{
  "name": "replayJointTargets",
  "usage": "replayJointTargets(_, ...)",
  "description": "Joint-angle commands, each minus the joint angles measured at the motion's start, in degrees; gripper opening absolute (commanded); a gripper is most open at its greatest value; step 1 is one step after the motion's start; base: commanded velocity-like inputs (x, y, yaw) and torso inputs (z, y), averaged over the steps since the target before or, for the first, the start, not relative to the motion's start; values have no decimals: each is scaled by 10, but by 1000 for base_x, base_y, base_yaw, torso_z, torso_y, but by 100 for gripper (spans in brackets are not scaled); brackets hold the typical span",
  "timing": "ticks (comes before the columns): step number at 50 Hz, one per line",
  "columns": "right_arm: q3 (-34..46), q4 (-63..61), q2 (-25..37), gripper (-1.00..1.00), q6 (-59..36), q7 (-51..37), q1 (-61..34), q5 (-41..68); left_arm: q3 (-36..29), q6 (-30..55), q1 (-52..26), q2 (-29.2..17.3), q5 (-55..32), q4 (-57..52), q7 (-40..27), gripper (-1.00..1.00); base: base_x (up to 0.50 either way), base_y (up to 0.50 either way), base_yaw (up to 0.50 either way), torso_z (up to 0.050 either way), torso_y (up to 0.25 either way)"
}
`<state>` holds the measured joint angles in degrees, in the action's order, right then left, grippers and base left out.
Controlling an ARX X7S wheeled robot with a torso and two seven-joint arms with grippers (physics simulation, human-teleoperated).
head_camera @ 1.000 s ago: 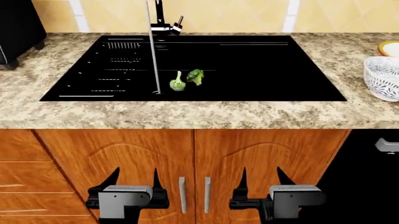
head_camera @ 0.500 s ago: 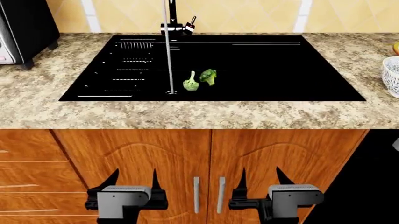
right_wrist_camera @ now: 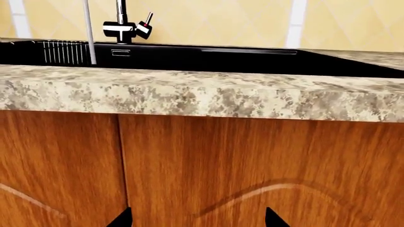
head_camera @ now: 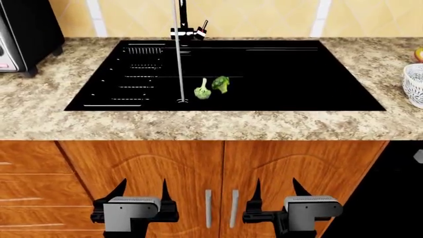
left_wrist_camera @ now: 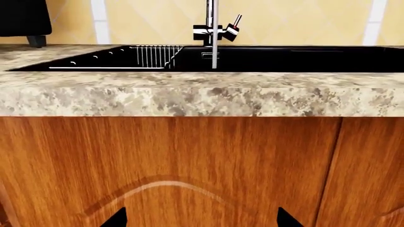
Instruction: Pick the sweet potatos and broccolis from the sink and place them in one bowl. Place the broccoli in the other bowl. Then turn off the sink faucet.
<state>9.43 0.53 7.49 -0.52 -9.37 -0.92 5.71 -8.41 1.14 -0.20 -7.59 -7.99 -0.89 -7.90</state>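
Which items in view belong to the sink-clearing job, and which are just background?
Job items:
two broccoli florets in the sink
running faucet
patterned bowl at the counter's right edge
left end effector and right end effector, both open and low, before the cabinet doors

Background:
toaster oven
granite counter
cabinet doors

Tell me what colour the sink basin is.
Black; the sink shows best in the head view, set in a speckled granite countertop.

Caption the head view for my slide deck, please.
Two broccoli florets lie in the black sink under a running faucet; both pincers wait open below.
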Motion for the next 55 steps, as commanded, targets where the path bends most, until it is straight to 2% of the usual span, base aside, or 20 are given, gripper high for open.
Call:
replayJointTargets(1, 5, 1, 4, 100, -1, -5, -2, 5, -6, -4, 0, -3, -4, 0, -5, 100, 0, 0, 0, 50, 0)
replayJointTargets(30, 18, 4, 13, 100, -2, -17, -6, 13, -17, -11, -1, -14, -17, 2, -13, 100, 0, 0, 0, 50, 0)
replayJointTargets(47, 23, 1, 18, 100, -3, -20, -6, 23, -21, -6, -3, -16, -18, -6, -28, 100, 0, 0, 0, 0, 0)
replayJointTargets(48, 4, -12, 13, 100, 3, -40, -2, 31, -17, -5, -1, -18, -66, -16, 6, 100, 0, 0, 0, 0, 0)
replayJointTargets(49, -1, -33, 17, 100, -29, -32, -3, 55, -18, -2, 0, -21, -51, -27, -5, 100, 0, 0, 0, 0, 0)
replayJointTargets(50, 2, -76, 34, 100, -53, -36, -4, 45, -20, 40, 2, -27, -89, -59, 10, 100, 0, 0, 0, 0, 0)
replayJointTargets(51, -4, -102, 40, 100, -86, -39, -5, 56, -24, 39, 1, -32, -62, -70, -7, 100, 0, 0, 0, 0, 0)
replayJointTargets(53, -18, -190, 65, 100, -169, -43, -14, 85, -18, 98, -15, -44, -81, -113, -13, 100, 0, 0, 0, 0, 0)
replayJointTargets(54, -15, -229, 84, 100, -213, -47, -25, 81, -9, 160, -36, -45, -84, -125, -43, 100, 0, 0, 0, 0, 0)
replayJointTargets(55, -27, -255, 90, 100, -243, -47, -35, 100, -2, 171, -48, -49, -103, -139, -33, 100, 0, 0, 0, 0, 0)
